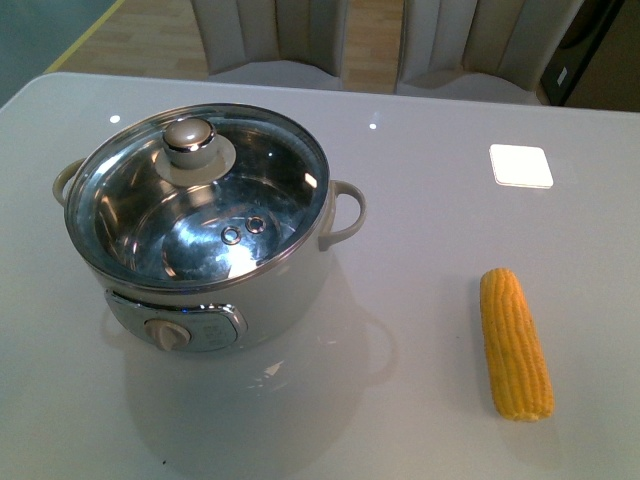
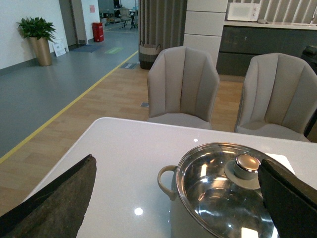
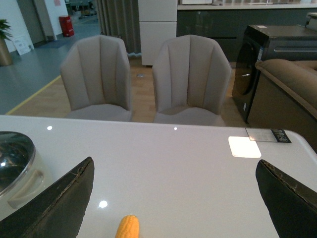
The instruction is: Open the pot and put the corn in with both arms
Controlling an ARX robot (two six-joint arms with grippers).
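The cream-white pot (image 1: 290, 290) stands on the left half of the white table, its glass lid (image 1: 200, 200) on it, with a steel knob (image 1: 190, 135). The corn (image 1: 515, 343) lies on the table at the right, lengthwise toward me. Neither arm shows in the front view. In the left wrist view my left gripper (image 2: 181, 196) is open, its fingers (image 2: 54, 203) wide apart, above the near side of the pot (image 2: 171, 183) and lid knob (image 2: 246, 163). In the right wrist view my right gripper (image 3: 178, 198) is open, with the corn's tip (image 3: 128, 228) between its fingers, below them.
A white square patch (image 1: 520, 165) lies on the table at the back right. Two grey chairs (image 1: 270, 40) stand behind the table's far edge. The pot's loop handles (image 1: 345, 210) stick out at both sides.
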